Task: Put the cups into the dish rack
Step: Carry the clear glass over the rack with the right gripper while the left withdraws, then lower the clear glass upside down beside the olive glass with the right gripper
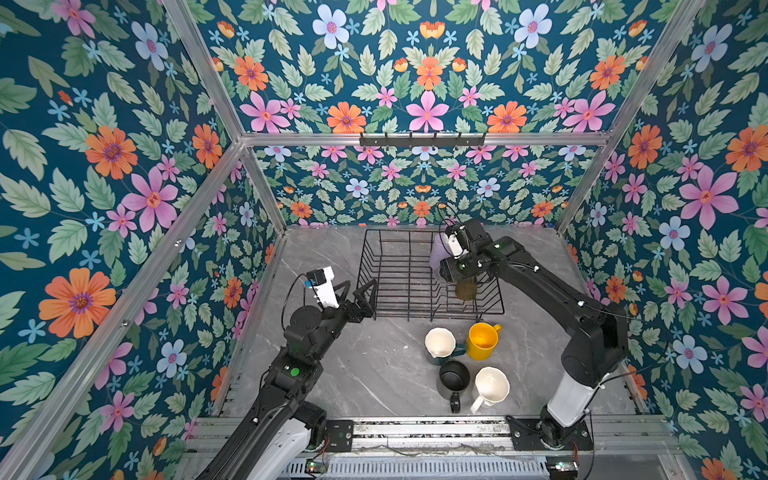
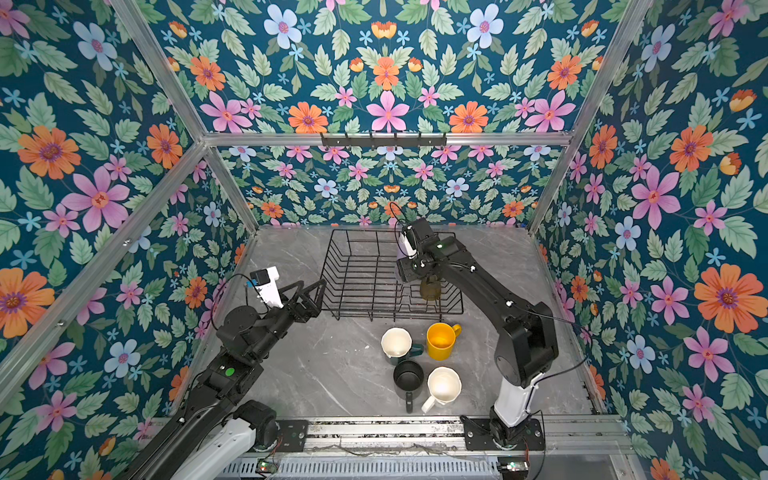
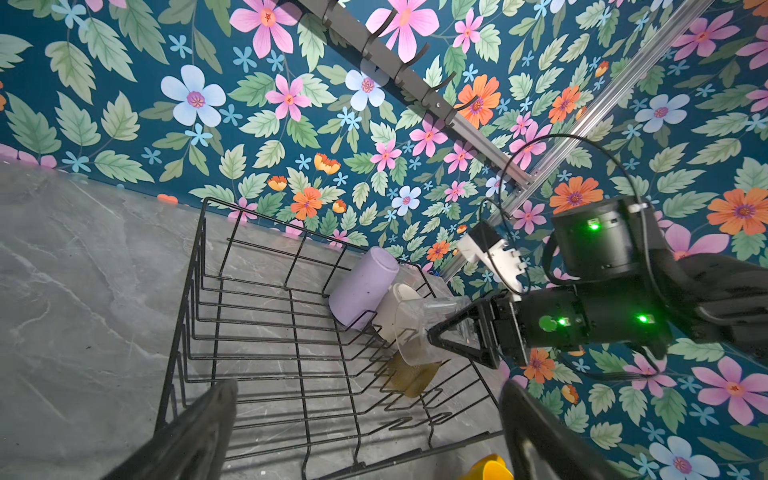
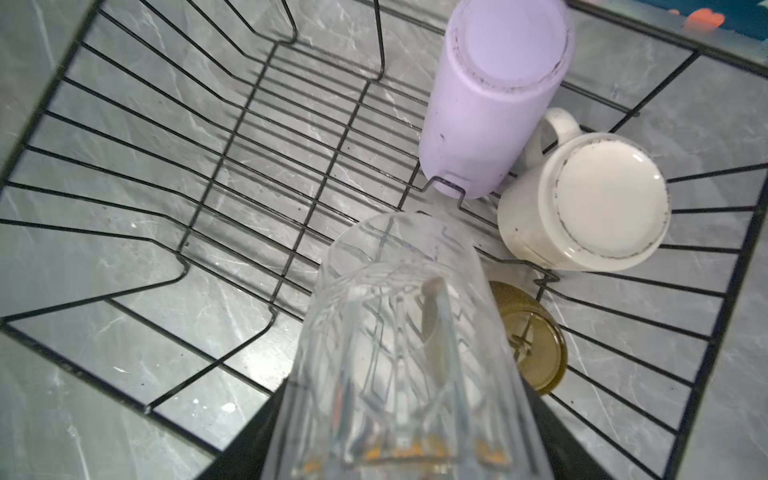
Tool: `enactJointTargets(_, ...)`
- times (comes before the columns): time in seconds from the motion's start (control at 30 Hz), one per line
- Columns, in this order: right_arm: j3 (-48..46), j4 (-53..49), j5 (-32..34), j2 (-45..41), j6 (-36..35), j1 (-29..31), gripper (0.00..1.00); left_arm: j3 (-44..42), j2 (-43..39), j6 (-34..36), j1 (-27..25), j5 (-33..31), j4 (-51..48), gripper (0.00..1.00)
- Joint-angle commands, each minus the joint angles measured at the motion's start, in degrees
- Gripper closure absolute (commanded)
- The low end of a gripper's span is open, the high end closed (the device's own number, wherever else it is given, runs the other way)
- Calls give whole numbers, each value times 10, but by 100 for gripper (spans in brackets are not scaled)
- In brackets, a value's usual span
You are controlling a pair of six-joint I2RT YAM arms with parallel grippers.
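Clock as read in both top views, 12 = back wall.

The grey marble table point(image 1: 374, 365) is the biggest item. The dish rack point(image 1: 395, 274) point(image 2: 361, 270) stands on it at 12 o'c of table centre, near the back wall. It also shows in the L wrist view point(image 3: 257, 316) and the R wrist view point(image 4: 232, 137).

The R arm point(image 1: 540, 282) reaches in over the rack's 3 o'c side. The R gripper point(image 3: 440, 332) is clamped across the clear glass point(image 3: 415, 328) point(image 4: 399, 332). The glass is tilted, mouth toward the rack floor, inside the rack at approx 4 o'c. I can't tell whether its rim touches the wires; the view is too blurred there.

The L arm point(image 1: 291, 374) comes up from 7 o'c. The L gripper point(image 1: 360, 286) point(image 2: 312, 284) hangs w/ fingers wide apart and nothing between them, just outside the rack's 8 o'c corner.

Three cups are in the rack, bottoms up, along the 3 o'c side:
- The lavender tumbler point(image 1: 436, 253) point(image 3: 361, 286) point(image 4: 486, 108) leans at 1 o'c.
- The upturned white mug point(image 4: 582, 203) point(image 3: 395, 303) is just beside the tumbler.
- The olive-amber glass point(image 1: 466, 289) point(image 2: 430, 289) point(image 4: 528, 336) is at 5 o'c, just beside the clear glass.

Four mugs stand on the table at 5 o'c of the rack, mouths up and bunched together:
- The dark green mug point(image 1: 441, 343), cream inside, is at 10 o'c of the bunch.
- The yellow mug point(image 1: 482, 340) is at 2 o'c.
- The black mug point(image 1: 454, 378) is at 7 o'c.
- The white mug point(image 1: 491, 386) is at 5 o'c.
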Motion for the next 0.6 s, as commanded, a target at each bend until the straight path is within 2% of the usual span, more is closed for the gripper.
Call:
enactJointTargets(0.0,19,-15,23,21,-12,4,100,4,-4,8,1,-6,-7,0)
enactJointTargets(0.57,73,-31,25,128,-20,11,100,5,-22,12,1,-18,-25,0)
